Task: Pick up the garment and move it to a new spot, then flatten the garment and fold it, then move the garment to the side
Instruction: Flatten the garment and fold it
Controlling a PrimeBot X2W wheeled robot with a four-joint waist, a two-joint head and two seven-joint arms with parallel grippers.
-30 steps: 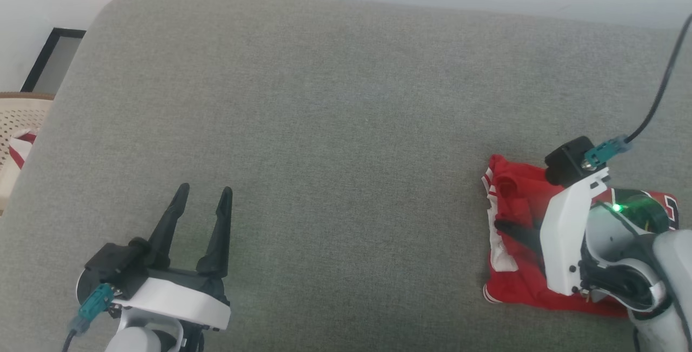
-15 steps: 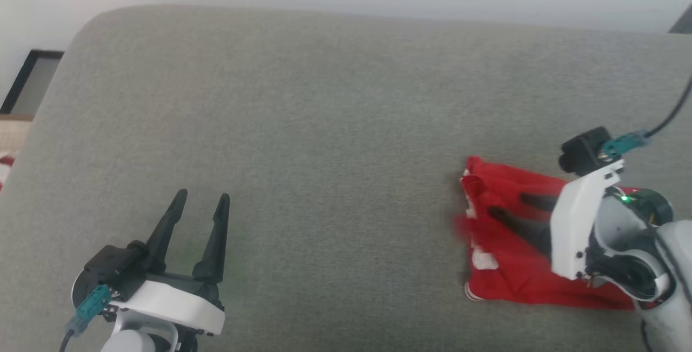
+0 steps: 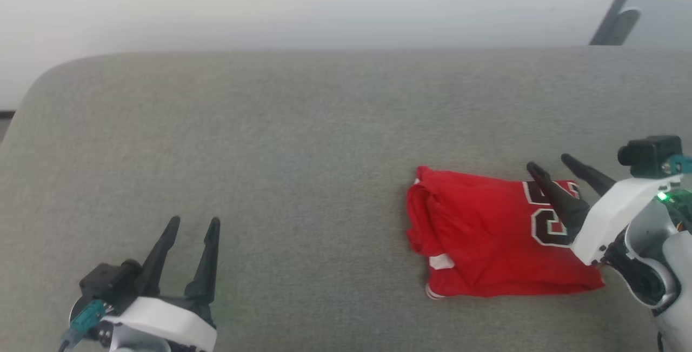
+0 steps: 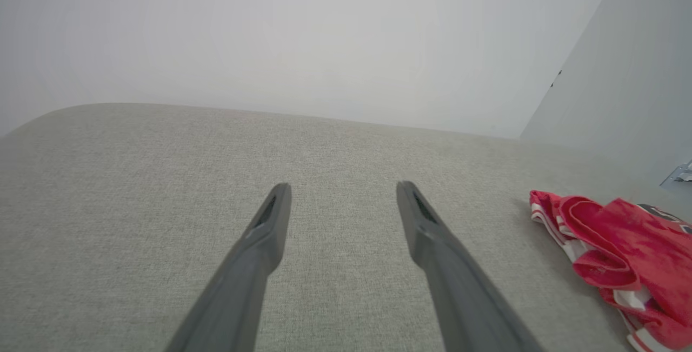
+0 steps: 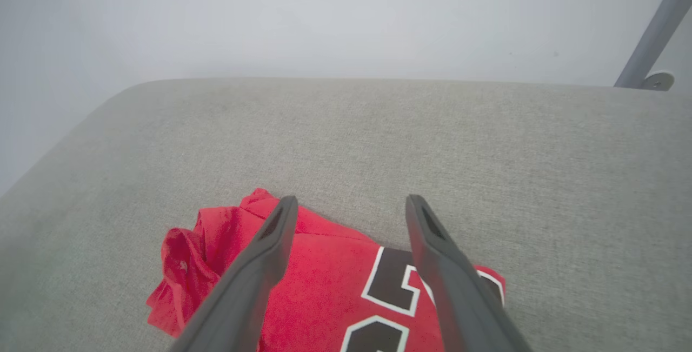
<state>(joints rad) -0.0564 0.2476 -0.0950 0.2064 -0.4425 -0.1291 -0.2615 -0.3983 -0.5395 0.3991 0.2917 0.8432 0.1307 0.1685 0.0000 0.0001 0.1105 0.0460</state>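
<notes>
The garment point(image 3: 486, 238), a red jersey with a black white-outlined number, lies folded on the right part of the grey cushion point(image 3: 303, 141); a bit of white trim shows at its lower left edge. My right gripper point(image 3: 548, 161) is open above the garment's right end, over the number print, holding nothing. From the right wrist its fingers point(image 5: 351, 199) frame the garment point(image 5: 324, 287) from above. At the lower left my left gripper point(image 3: 194, 220) is open and empty, well away from it. In the left wrist view the gripper point(image 4: 343, 186) points over bare cushion, the garment point(image 4: 621, 244) far right.
The grey cushion spreads wide to the left of the garment, with a rounded far-left corner point(image 3: 59, 68). A pale wall point(image 3: 324, 0) stands behind it. A grey metal pole point(image 3: 616, 17) leans at the upper right point(image 5: 654, 33).
My right gripper has opened, let go of the garment and drawn back to its right end. The head camera has shifted, so the whole picture moved. The left gripper stays open.
</notes>
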